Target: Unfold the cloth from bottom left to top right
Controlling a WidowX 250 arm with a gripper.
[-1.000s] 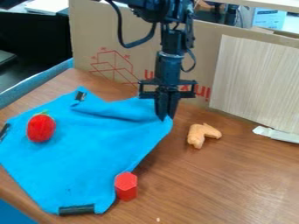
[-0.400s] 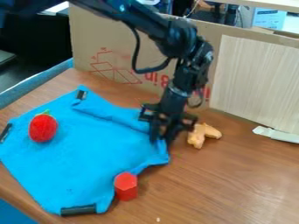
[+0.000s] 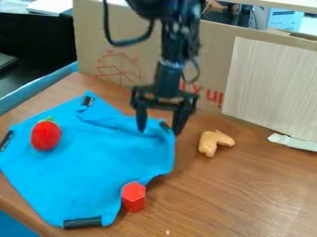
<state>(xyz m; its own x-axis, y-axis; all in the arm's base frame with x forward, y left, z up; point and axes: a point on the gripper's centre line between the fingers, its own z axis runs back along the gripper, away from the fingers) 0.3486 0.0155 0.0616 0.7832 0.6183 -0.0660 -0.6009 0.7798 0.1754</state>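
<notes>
cloth (image 3: 86,171), which is blue and wrinkled, lies on the wooden bench (image 3: 248,199) under the red strawberry (image 3: 46,135), and the black arm (image 3: 169,76) holds its jaws apart above one cloth edge.

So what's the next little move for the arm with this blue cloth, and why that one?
Probably ease the open gripper down and close it on the cloth at the dark strip. That strip seems to lie between the parted fingers, and the cloth's right side looks rumpled, so a grip there might let it be drawn out.
</notes>
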